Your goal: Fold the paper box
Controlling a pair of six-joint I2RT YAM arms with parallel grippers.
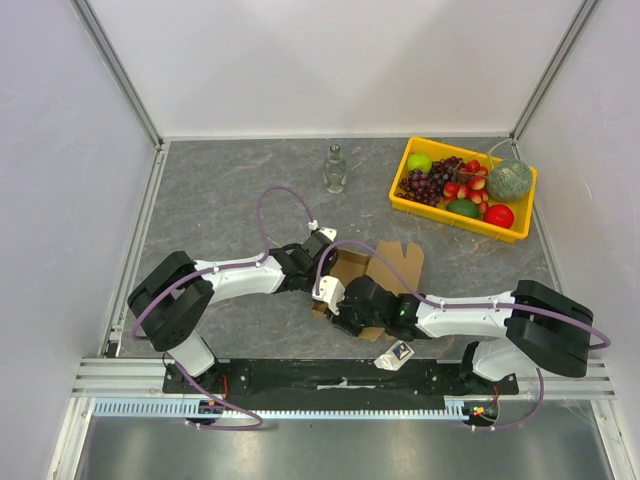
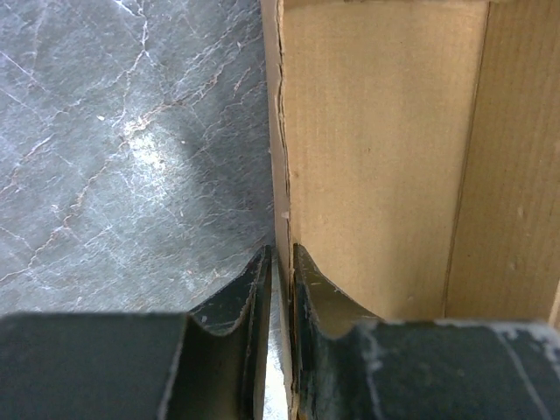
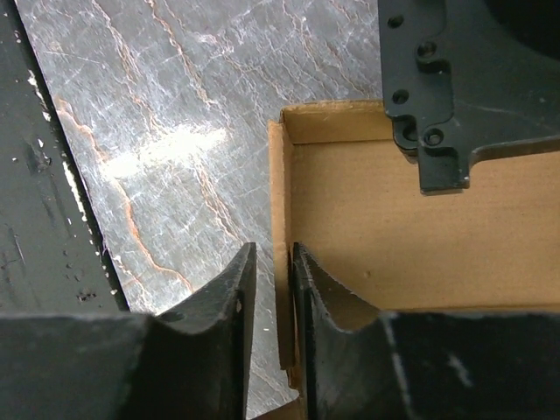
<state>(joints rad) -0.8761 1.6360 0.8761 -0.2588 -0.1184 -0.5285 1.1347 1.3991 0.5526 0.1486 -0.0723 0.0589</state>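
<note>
On the table (image 1: pixel 230 190), the paper box (image 1: pixel 350 268) opens upward, flap (image 1: pixel 398 265) rightward.

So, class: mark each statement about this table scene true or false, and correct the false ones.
1. The left gripper pinches a wall of the paper box. True.
2. The yellow tray is empty. False: it holds fruit.
3. A glass bottle stands upright on the table. True.
4. The right gripper hangs over the tray. False: it straddles a box wall.
</note>
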